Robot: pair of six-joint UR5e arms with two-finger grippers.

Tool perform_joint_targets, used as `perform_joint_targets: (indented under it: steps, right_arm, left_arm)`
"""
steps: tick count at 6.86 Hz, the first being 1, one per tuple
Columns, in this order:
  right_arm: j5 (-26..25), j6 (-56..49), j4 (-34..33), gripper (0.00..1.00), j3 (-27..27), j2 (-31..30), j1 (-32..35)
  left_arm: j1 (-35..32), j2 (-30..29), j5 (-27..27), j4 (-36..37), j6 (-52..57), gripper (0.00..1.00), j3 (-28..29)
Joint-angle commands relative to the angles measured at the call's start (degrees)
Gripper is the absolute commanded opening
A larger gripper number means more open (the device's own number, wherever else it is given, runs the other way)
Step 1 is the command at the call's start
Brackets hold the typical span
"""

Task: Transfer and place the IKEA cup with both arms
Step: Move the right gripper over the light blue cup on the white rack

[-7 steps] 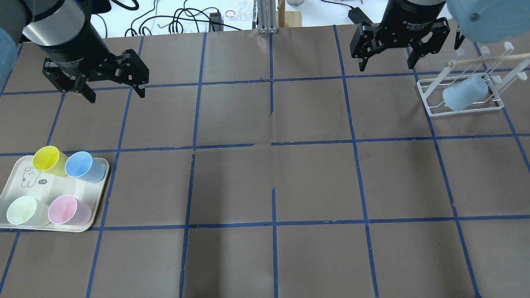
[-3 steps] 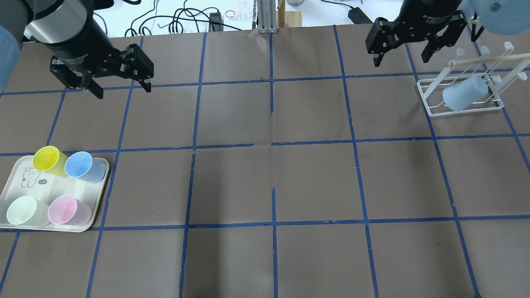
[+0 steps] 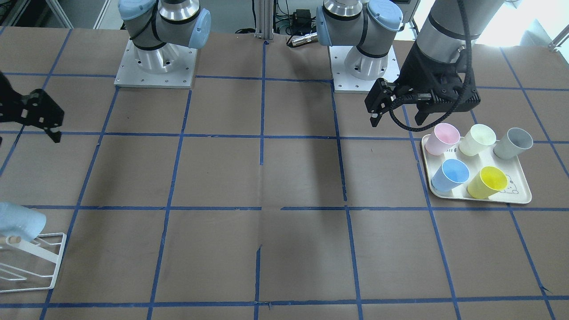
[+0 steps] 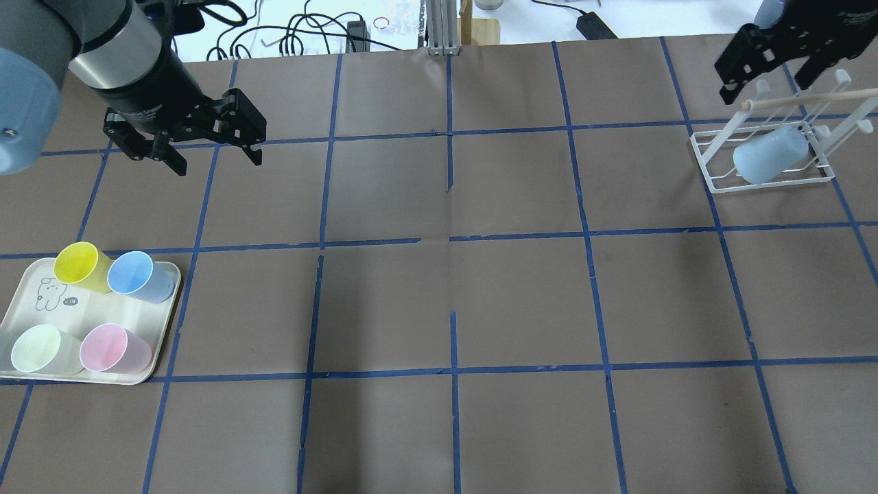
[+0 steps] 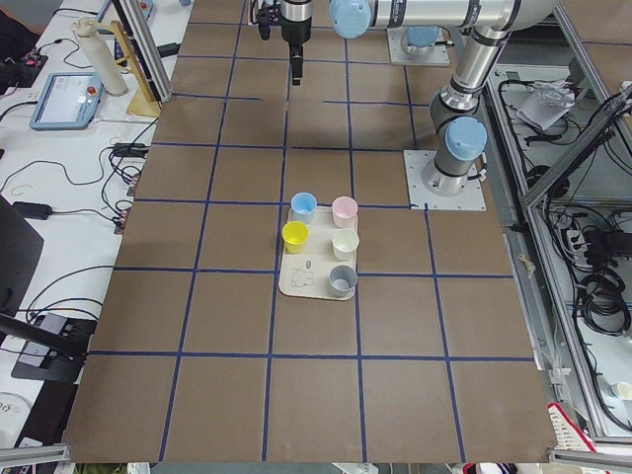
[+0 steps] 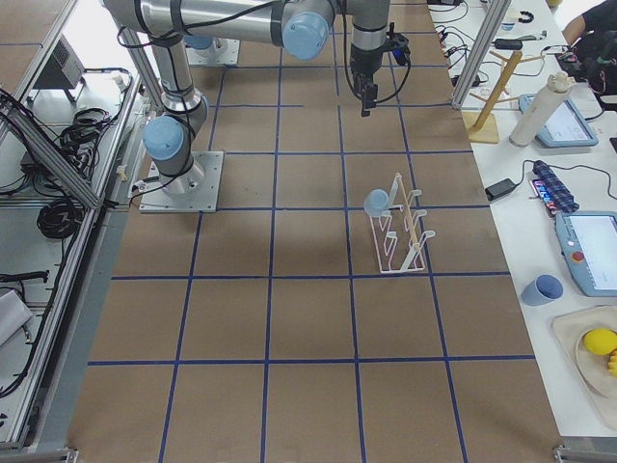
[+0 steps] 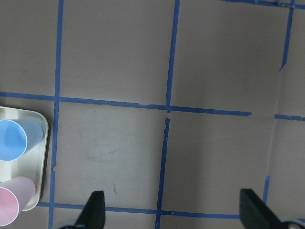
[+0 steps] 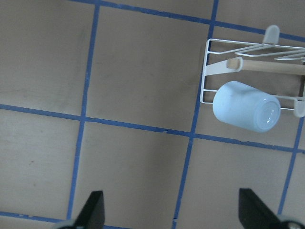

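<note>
Overhead exterior: IKEA cup (image 4: 770, 156) on rack (image 4: 703, 163).

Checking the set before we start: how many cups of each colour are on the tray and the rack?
Pink cup: 1
Pale green cup: 1
Grey cup: 1
Sky-blue cup: 1
Yellow cup: 1
Pale blue cup: 1
Total: 6

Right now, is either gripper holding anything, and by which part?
Nothing is held. The left gripper and right gripper are both open and empty; the pale powder-blue plastic tumbler sits untouched on the white wire rack.
</note>
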Motion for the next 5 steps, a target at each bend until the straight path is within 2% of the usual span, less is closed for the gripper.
perform_joint_targets:
  steps: [1, 2, 5]
  right_arm:
    - [0.16, -21.13, -0.52, 1.00, 1.39, 0.34, -7.79]
    - [0.16, -28.81, -0.96, 0.99, 3.49, 0.43, -9.30]
    - [0.42, -52.45, -12.26, 1.00, 8.33, 3.05, -10.37]
  left_arm:
    - [-0.05, 0.24, -0.04, 4.52, -0.76, 1.00, -1.80]
    - [-0.14, 0.50, -0.48, 4.54, -1.11, 1.00, -1.89]
    - [0.03, -0.64, -0.65, 4.45, -3.56, 1.00, -1.62]
